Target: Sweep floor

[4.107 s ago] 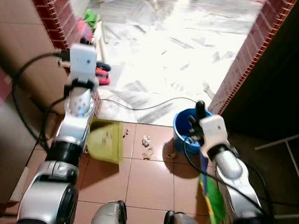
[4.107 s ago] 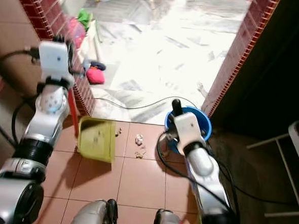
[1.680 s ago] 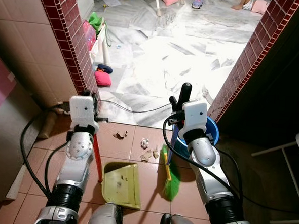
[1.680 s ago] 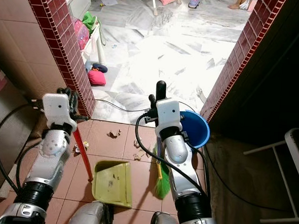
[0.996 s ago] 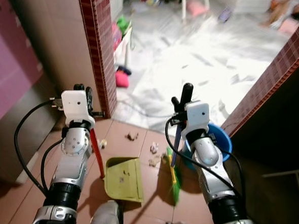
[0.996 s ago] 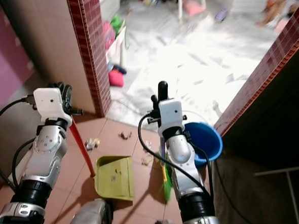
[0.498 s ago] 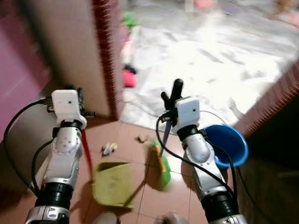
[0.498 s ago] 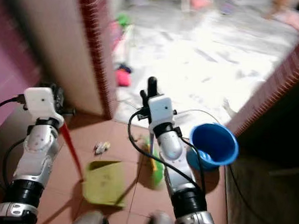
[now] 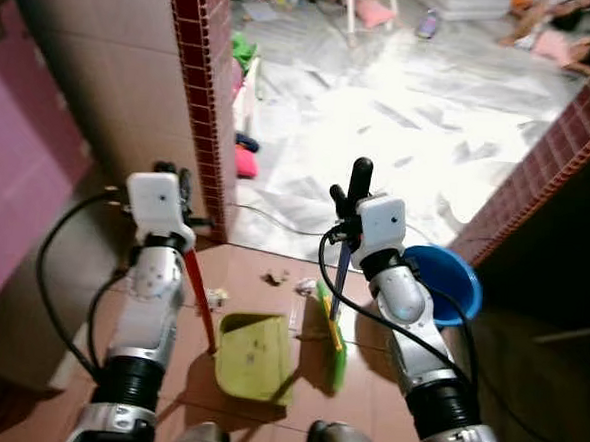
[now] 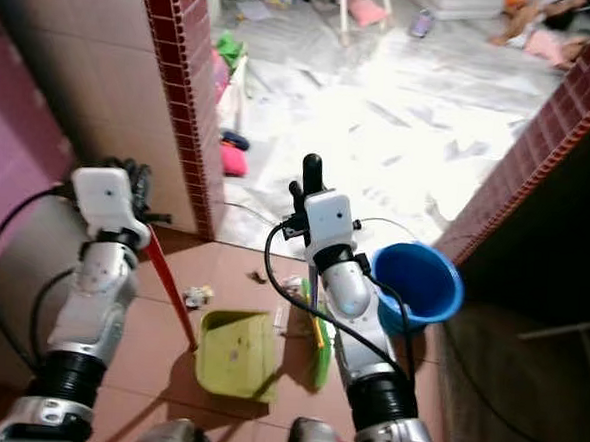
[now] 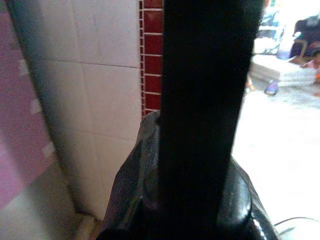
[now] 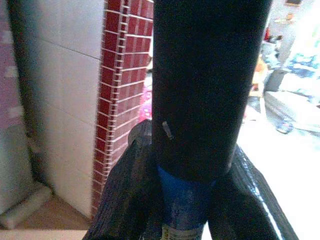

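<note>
Centrally in the left eye view, the right gripper (image 9: 349, 196) is clenched around the dark, blue-shafted handle of a green plastic broom (image 9: 335, 334), whose bristles rest on the terracotta floor tiles (image 9: 264, 399) at lower centre. At centre left, the left gripper (image 9: 177, 189) is clamped on the slim red handle (image 9: 198, 293) of a yellow-green plastic dustpan (image 9: 254, 357), which lies flat just beside the bristles. Crumpled scraps of paper litter (image 9: 275, 278) sit on the tiles above the pan. A round blue plastic bucket (image 9: 450, 279) stands at right of centre, by a red-brick pillar (image 9: 207, 95) framing bright white marble flooring (image 9: 382, 106).
</note>
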Controlling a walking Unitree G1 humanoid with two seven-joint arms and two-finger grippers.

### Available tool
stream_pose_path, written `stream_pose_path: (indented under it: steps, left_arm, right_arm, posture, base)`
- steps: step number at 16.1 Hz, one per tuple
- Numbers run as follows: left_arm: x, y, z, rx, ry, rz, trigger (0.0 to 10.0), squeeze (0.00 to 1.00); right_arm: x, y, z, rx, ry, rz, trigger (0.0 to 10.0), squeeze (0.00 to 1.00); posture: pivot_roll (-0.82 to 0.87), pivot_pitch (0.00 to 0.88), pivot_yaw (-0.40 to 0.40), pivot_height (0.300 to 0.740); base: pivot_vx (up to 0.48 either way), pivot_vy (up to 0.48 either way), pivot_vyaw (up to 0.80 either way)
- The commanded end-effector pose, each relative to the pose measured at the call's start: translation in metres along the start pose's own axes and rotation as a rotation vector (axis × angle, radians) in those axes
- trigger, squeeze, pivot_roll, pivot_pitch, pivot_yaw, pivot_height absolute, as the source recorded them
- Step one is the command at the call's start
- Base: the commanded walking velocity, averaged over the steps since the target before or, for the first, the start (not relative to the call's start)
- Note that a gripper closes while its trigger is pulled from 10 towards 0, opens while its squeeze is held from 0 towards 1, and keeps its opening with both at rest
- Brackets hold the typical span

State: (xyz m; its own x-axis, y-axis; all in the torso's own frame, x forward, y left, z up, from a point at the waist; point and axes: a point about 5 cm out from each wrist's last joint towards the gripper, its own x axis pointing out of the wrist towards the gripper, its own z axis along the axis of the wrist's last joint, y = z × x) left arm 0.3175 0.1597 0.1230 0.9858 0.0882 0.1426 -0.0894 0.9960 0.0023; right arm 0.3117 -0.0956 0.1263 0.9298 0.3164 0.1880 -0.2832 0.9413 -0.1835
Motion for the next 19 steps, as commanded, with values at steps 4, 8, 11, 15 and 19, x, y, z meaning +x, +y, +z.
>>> stream_pose_path:
  steps: [4, 8, 11, 15, 19]
  left_arm:
    - [0.005, 0.005, 0.009, 0.037, -0.031, 0.022, 10.0, 0.0]
    - [0.009, 0.013, 0.002, 0.076, 0.012, 0.049, 10.0, 0.0]
    - [0.013, 0.012, 0.001, 0.063, 0.022, 0.049, 10.0, 0.0]
    - [0.017, 0.005, -0.006, 0.052, 0.05, 0.046, 10.0, 0.0]
    - [0.017, 0.0, -0.008, 0.047, 0.05, 0.039, 10.0, 0.0]
  right_arm:
    - [0.0, -0.001, -0.002, 0.087, 0.041, 0.049, 10.0, 0.0]
    - [0.005, -0.01, -0.006, 0.22, 0.131, 0.072, 10.0, 0.0]
    - [0.01, -0.02, -0.001, 0.271, 0.119, 0.045, 10.0, 0.0]
    - [0.017, -0.034, 0.032, 0.141, -0.044, 0.053, 10.0, 0.0]
    - [0.028, -0.051, 0.065, -0.051, -0.195, 0.006, 10.0, 0.0]
  posture:
    - [0.0, 0.101, -0.006, 0.74]
    - [-0.01, 0.106, -0.005, 0.74]
    - [-0.02, 0.111, -0.006, 0.74]
    - [-0.03, 0.118, -0.006, 0.74]
    - [-0.03, 0.119, -0.014, 0.74]
  base:
    - [0.0, 0.0, 0.0]
    - [0.0, 0.0, 0.0]
    - [0.0, 0.0, 0.0]
    - [0.0, 0.0, 0.0]
    - [0.0, 0.0, 0.0]
